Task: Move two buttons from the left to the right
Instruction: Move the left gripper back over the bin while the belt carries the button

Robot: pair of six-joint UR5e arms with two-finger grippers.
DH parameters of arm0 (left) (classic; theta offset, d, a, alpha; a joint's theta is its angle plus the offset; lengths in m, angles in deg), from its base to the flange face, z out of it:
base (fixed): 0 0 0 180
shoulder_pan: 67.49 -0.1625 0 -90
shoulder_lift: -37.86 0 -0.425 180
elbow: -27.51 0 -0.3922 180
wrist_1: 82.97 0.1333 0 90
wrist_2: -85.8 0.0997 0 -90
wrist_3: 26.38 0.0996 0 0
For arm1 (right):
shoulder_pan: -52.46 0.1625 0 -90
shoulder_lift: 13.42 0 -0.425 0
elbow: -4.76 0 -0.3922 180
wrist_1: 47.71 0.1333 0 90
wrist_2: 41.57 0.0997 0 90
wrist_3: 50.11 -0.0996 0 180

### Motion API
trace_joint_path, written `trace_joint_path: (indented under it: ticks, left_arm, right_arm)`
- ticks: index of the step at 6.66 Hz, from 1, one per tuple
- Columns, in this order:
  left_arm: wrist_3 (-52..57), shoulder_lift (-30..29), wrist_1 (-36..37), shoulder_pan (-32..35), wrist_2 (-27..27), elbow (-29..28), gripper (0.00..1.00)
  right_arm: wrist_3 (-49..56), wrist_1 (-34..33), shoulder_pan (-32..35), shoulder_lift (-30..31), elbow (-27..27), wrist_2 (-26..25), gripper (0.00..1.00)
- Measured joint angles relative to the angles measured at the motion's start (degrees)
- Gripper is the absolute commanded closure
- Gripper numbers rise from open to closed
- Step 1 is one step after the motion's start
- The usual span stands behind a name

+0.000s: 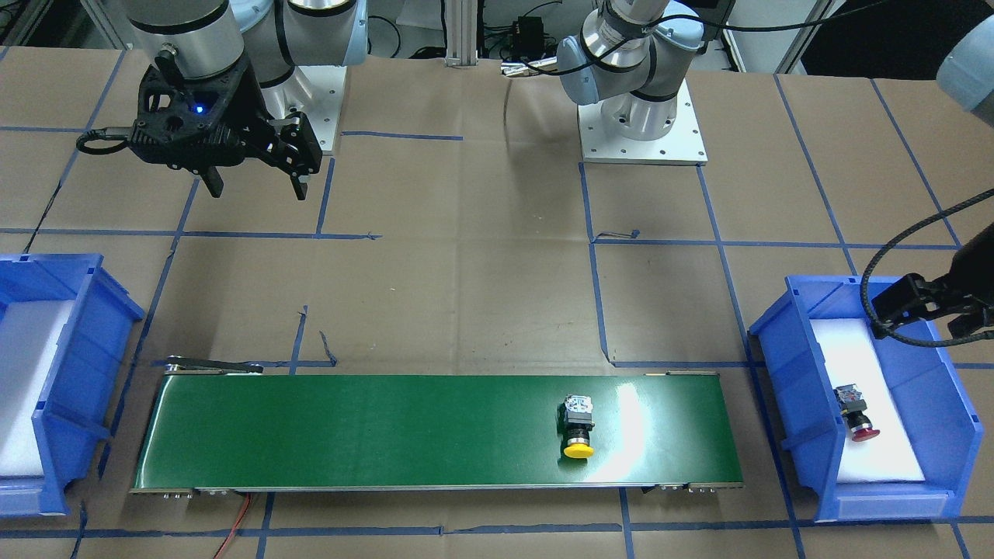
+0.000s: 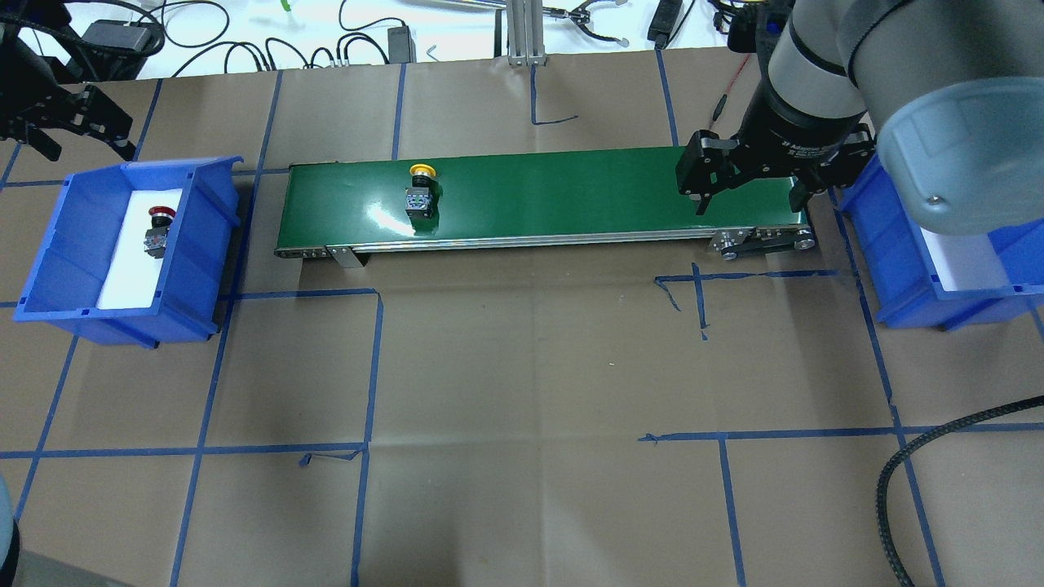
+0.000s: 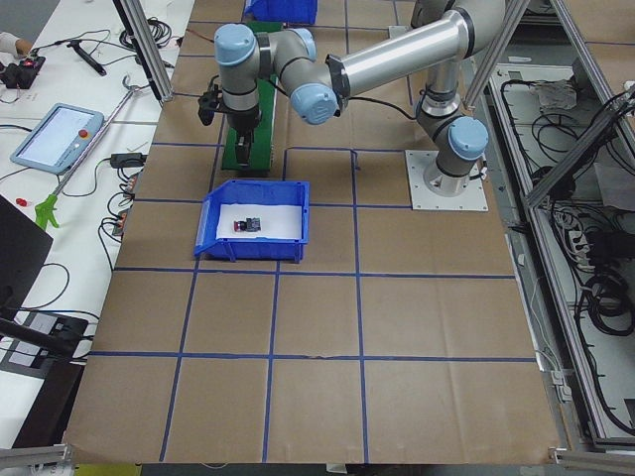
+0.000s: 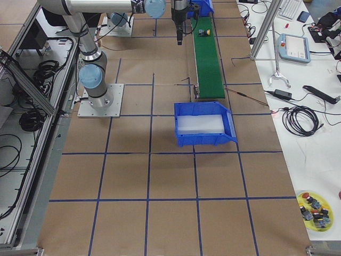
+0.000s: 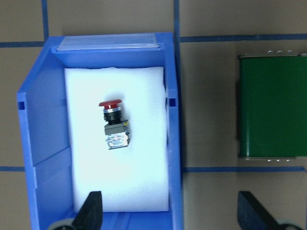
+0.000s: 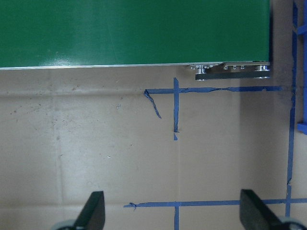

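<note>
Directly beneath the left hand (image 5: pixel 170 211), whose fingers are spread wide and grasp nothing, the red-capped button (image 5: pixel 114 125) lies on its side on a white foam pad (image 5: pixel 144 182) inside a blue bin (image 5: pixel 176 143), with the bin's walls rising around it. The yellow-capped button (image 1: pixel 578 431) lies on its side on a green conveyor belt (image 1: pixel 388 431), off to that hand's side beyond the bin wall and well apart from the right hand (image 1: pixel 256 189). The right hand, likewise released and empty, hangs above the brown-papered surface (image 1: pixel 481 295) beside the belt's end farthest from the left hand, near a second blue bin (image 1: pixel 78 349) lined with foam. Under the right hand, blue tape lines (image 6: pixel 175 110) cross the surface. Count in the work area: two buttons, two bins, one belt, two hands.
</note>
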Motion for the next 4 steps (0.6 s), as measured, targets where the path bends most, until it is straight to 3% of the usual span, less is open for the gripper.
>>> trace_joint_path:
  ticks: [4]
  left_arm:
    - [3.16,-4.86,5.70,-2.85,-0.41,1.80,0.01]
  right_arm:
    - [0.02,-1.30,0.04,-1.89,-0.09,0.18,0.00]
